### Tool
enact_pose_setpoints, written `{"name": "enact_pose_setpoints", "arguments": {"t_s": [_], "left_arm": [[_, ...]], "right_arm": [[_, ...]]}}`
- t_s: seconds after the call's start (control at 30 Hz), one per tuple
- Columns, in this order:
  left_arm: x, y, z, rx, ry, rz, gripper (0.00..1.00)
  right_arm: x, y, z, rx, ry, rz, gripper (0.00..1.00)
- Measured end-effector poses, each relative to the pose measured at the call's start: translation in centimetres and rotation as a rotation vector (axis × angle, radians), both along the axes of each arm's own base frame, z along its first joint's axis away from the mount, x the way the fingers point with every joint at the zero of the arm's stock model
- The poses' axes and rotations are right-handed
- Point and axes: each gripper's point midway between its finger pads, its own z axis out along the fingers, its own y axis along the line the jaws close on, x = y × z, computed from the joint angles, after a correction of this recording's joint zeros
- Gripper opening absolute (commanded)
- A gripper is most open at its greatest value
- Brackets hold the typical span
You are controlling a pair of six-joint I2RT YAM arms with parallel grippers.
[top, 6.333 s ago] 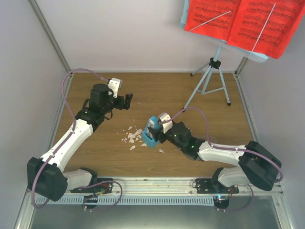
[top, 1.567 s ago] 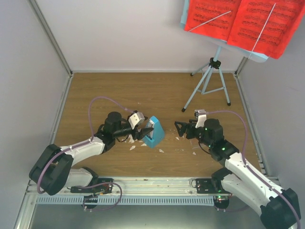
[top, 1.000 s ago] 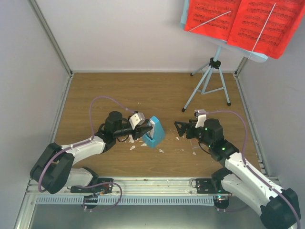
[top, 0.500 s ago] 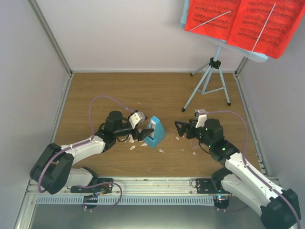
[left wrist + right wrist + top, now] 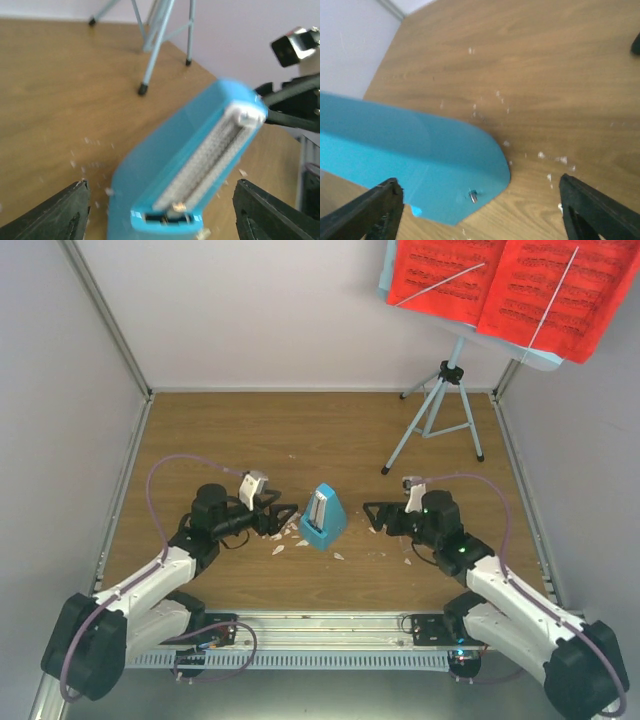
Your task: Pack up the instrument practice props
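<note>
The small blue box (image 5: 323, 518) is seen upright on the desk (image 5: 300, 430), between the left tool (image 5: 283, 517) and the right tool (image 5: 371, 516); the 2 are held open, nothing gripped.

Small box (image 5: 323, 517) stands mid-table (image 5: 300, 430), between left gripper (image 5: 288, 515) and right gripper (image 5: 368, 516), touching neither; scraps (image 5: 279, 549) at its left; music stand (image 5: 445, 405) behind right, bearing sheet-music pages (image 5: 510, 285).

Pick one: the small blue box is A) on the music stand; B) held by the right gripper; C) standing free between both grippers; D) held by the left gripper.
C: the small blue box stands alone, the left gripper and right gripper both open, apart from it.
</note>
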Motion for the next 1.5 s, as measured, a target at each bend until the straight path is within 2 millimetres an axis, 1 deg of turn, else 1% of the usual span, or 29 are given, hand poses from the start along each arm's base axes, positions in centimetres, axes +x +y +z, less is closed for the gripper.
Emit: {"name": "enact_pose_setpoints", "arguments": {"t_s": [0.03,0.1,0.2,0.27,0.33,0.47,0.57,0.73,0.8,0.87,0.97,1.13,1.4,1.5], "left_arm": [[-0.4,0.1,-0.7,-0.008,0.035,-0.006,0.7],[-1.7,-0.1,-2.3,-0.027,0.118,-0.043,0.67],[-3.0,-0.9,-3.2,-0.049,0.185,-0.117,0.61],[-3.3,-1.3,-4.0,-0.054,0.231,-0.155,0.6],[-3.4,-1.7,-5.5,-0.047,0.297,-0.177,0.59],[-3.3,-2.0,-6.9,-0.045,0.353,-0.187,0.54],[-2.6,-2.4,-7.8,-0.038,0.389,-0.195,0.52],[-1.1,-3.2,-7.8,-0.037,0.379,-0.206,0.52],[-0.7,-3.3,-7.9,-0.032,0.371,-0.209,0.49],[-0.4,-3.5,-8.0,-0.027,0.369,-0.211,0.46],[0.0,-3.6,-8.5,-0.019,0.372,-0.214,0.44],[0.2,-3.7,-8.8,-0.009,0.37,-0.217,0.43],[-0.2,-3.5,-9.4,0.005,0.368,-0.219,0.43],[-0.1,-3.4,-9.7,0.014,0.367,-0.206,0.45]], "right_arm": [[-0.2,0.2,-0.7,0.005,0.02,0.012,0.78],[-0.9,0.8,-2.8,0.035,0.088,0.04,0.73],[-2.2,1.4,-5.9,0.063,0.194,0.07,0.69],[-2.6,1.7,-6.9,0.075,0.242,0.088,0.68],[-2.6,2.2,-7.1,0.088,0.256,0.106,0.64],[-2.3,2.9,-7.2,0.1,0.264,0.126,0.55],[-2.2,3.3,-7.6,0.112,0.274,0.138,0.53],[-1.9,3.9,-8.0,0.129,0.286,0.155,0.51],[-1.9,4.1,-8.3,0.132,0.292,0.161,0.51],[-1.8,4.3,-8.4,0.137,0.292,0.166,0.48],[-1.9,4.6,-8.7,0.141,0.303,0.178,0.43],[-1.8,4.9,-9.1,0.148,0.315,0.187,0.38],[-1.1,5.7,-9.6,0.147,0.336,0.204,0.37],[-0.7,6.1,-9.7,0.145,0.337,0.211,0.37]]}}
